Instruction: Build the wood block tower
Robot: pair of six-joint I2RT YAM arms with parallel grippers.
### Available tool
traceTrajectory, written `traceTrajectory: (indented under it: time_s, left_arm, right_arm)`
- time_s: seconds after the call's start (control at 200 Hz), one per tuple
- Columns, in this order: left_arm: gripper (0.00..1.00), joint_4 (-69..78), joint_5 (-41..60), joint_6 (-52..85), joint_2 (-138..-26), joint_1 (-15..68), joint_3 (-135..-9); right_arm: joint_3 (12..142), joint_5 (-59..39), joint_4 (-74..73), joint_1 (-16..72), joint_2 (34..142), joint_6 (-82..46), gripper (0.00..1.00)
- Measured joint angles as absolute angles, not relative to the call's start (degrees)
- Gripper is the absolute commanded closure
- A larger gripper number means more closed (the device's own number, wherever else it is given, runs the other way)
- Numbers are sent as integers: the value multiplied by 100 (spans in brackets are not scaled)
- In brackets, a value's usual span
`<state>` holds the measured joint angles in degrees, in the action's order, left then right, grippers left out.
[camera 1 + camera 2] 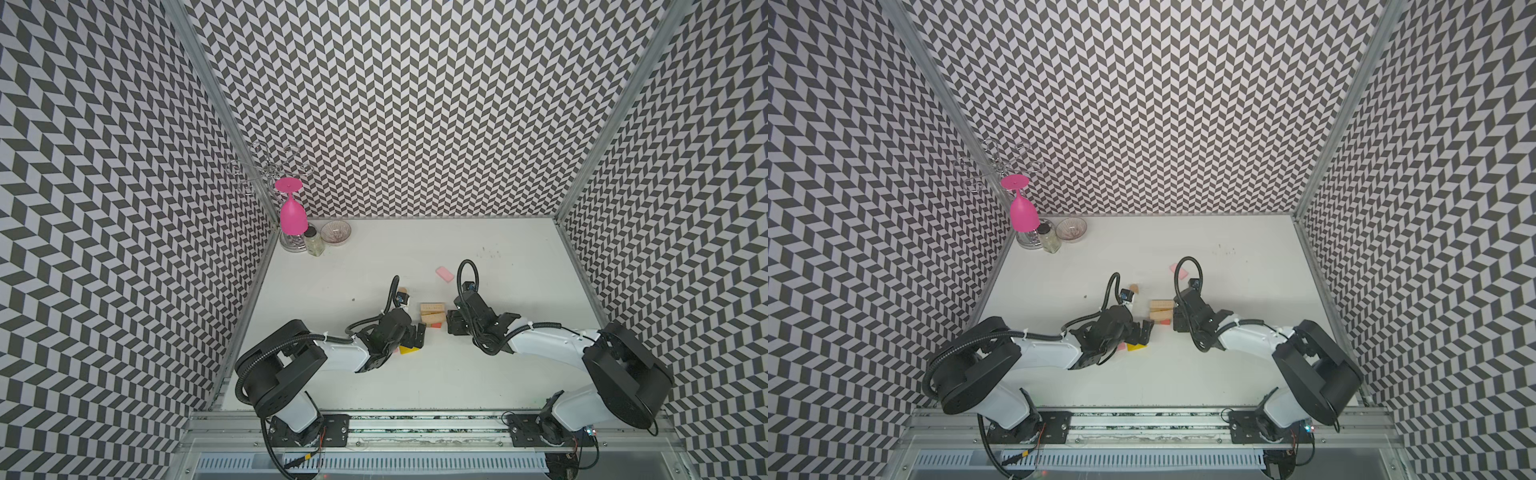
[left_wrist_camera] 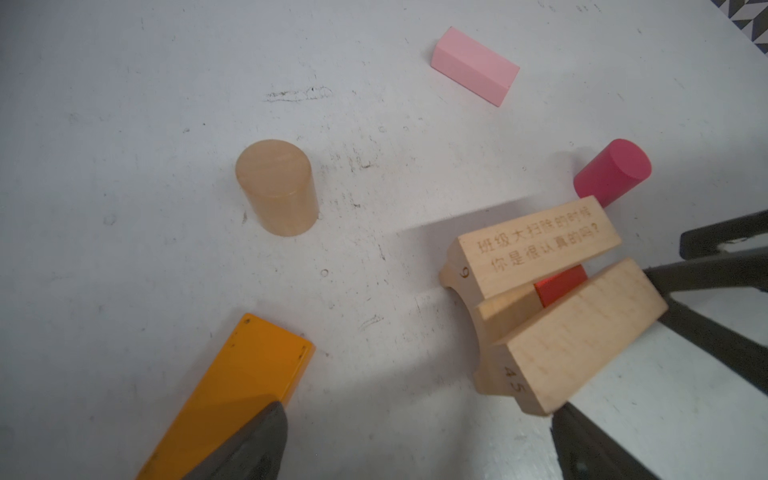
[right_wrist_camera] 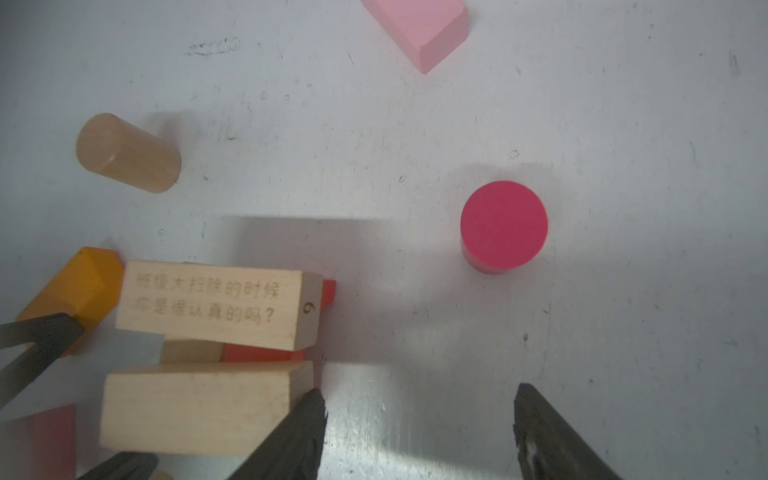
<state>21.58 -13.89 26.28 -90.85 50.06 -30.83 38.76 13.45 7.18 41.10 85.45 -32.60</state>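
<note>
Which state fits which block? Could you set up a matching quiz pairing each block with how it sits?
Blocks:
1. pink block
2. crimson cylinder
3. engraved tan bar
4. orange block

States:
a. standing on end
b. partly hidden behind one of the left fingers
c. lying flat, alone
d. resting atop the tan arch

Pairs: 1-c; 2-a; 3-d; 4-b
</note>
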Motion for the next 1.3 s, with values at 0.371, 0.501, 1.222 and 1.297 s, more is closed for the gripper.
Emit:
traceTrajectory:
  time_s: [0.371,0.501,1.222,1.297]
  left_arm:
    - [0,2123,-1433,2626,-9085,4906,-3175]
    - [0,2121,-1431,2624,-9085,4871,-3175]
    - [0,2119,-1380,2624,-8965,4871,-3164]
    - [0,2121,-1382,2624,-8965,4871,-3164]
  right_arm:
    - [3885,1345,718,4156,8545,-3260,29]
    - [3898,1352,720,4158,8547,-3264,29]
    - [4165,1376,1291,4838,8302,-3052,31]
    - [4185,1422,1339,4862,8377,-3044,31]
